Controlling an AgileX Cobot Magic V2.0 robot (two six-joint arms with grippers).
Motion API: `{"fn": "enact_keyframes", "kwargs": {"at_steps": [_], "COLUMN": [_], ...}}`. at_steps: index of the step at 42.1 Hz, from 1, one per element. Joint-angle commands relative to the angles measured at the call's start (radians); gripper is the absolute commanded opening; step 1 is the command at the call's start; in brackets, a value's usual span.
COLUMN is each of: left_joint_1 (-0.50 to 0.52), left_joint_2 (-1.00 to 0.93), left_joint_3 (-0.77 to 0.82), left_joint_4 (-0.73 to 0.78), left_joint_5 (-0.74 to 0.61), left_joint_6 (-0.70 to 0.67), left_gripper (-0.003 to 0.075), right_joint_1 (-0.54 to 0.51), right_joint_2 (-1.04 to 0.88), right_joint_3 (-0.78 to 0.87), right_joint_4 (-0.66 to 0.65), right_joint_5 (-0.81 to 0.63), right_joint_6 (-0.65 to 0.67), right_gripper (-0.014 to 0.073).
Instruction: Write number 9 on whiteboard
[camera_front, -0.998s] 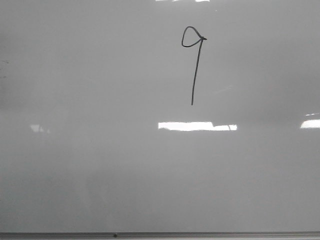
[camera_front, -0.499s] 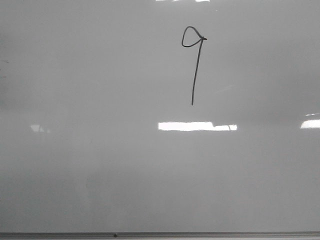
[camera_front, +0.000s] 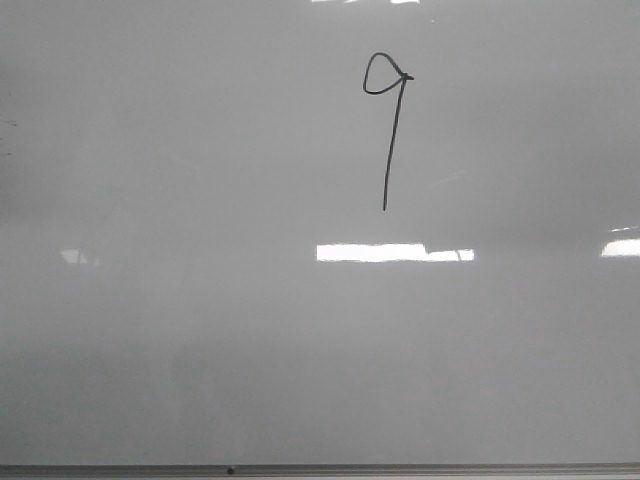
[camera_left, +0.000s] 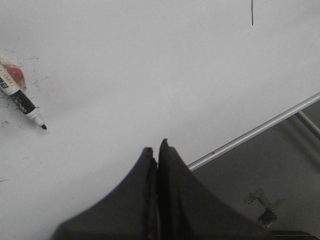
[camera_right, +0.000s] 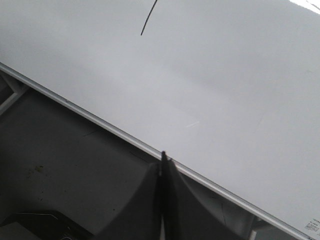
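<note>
Number 9: a thin dark marker figure drawn on the upper part of the whiteboard, a little right of centre in the front view. It looks finished, with a closed loop and a full stem.

Long axis: the stem is the long part. It runs from the loop at the top down toward the board's near edge, leaning slightly so the foot sits a touch left of the loop. The small rounded-triangular loop hangs to the left of the stem's top.

Surroundings on the board: bright rectangular light reflections lie below the figure and do not touch it. A thin frame strip runs along the board's near edge.

Marker: seen only from the left wrist, lying flat on the board, uncapped, dark tip bare, well apart from the drawn stroke. By my judgement it lies there because the writing is done and it has been put down.

Left gripper: its two dark fingers are pressed together with nothing between them, hanging over the board's near edge, away from the marker.

Right gripper: likewise closed and empty, fingers meeting over the frame strip.

Why the arms sit so: both appear drawn back clear of the figure, which leaves it unobstructed and unsmudged.
</note>
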Motion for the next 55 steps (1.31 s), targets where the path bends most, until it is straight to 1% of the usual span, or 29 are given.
{"fn": "enact_keyframes", "kwargs": {"at_steps": [1, 5, 8, 10, 13, 15, 21, 29, 34, 39, 43, 45, 55], "left_joint_1": [-0.01, 0.001, 0.054, 0.113, 0.191, 0.247, 0.352, 0.426, 0.473, 0.541, 0.575, 0.582, 0.568], "left_joint_2": [-0.002, -0.02, -0.057, -0.095, -0.161, -0.227, -0.396, -0.604, -0.69, -0.716, -0.716, -0.716, -0.716], "left_joint_3": [-0.031, -0.02, 0.016, 0.05, 0.107, 0.172, 0.338, 0.575, 0.681, 0.752, 0.789, 0.787, 0.787], "left_joint_4": [0.024, 0.06, 0.046, 0.017, -0.054, -0.097, -0.098, -0.098, -0.098, -0.099, -0.099, -0.099, -0.099], "left_joint_5": [-0.073, -0.119, -0.19, -0.223, -0.255, -0.301, -0.47, -0.681, -0.783, -0.846, -0.882, -0.862, -0.88], "left_joint_6": [-0.002, -0.002, 0.0, 0.003, 0.057, 0.123, 0.131, 0.131, 0.131, 0.131, 0.131, 0.131, 0.131], "left_gripper": [-0.0019, -0.0019, -0.0019, -0.0019, -0.0019, -0.0019, -0.0019, -0.0019, -0.0019, -0.0019, -0.0019, -0.0019, -0.0019], "right_joint_1": [-0.006, -0.006, -0.006, -0.006, -0.006, -0.006, -0.006, -0.006, -0.006, -0.006, -0.006, -0.006, -0.006], "right_joint_2": [0.006, 0.006, 0.006, 0.006, 0.006, 0.006, 0.006, 0.006, 0.006, 0.006, 0.006, 0.006, 0.006], "right_joint_3": [-0.026, -0.026, -0.026, -0.026, -0.026, -0.026, -0.026, -0.026, -0.026, -0.026, -0.025, -0.025, -0.025], "right_joint_4": [-0.008, -0.008, -0.008, -0.008, -0.008, -0.008, -0.008, -0.008, -0.008, -0.008, -0.008, -0.008, -0.008], "right_joint_5": [-0.059, -0.059, -0.059, -0.059, -0.059, -0.059, -0.059, -0.059, -0.059, -0.059, -0.058, -0.058, -0.058], "right_joint_6": [-0.002, -0.002, -0.002, -0.002, -0.002, -0.002, -0.002, -0.002, -0.002, -0.002, -0.002, -0.002, -0.002], "right_gripper": [-0.0069, -0.0069, -0.0069, -0.0069, -0.0069, -0.0069, -0.0069, -0.0069, -0.0069, -0.0069, -0.0069, -0.0069, -0.0069]}}
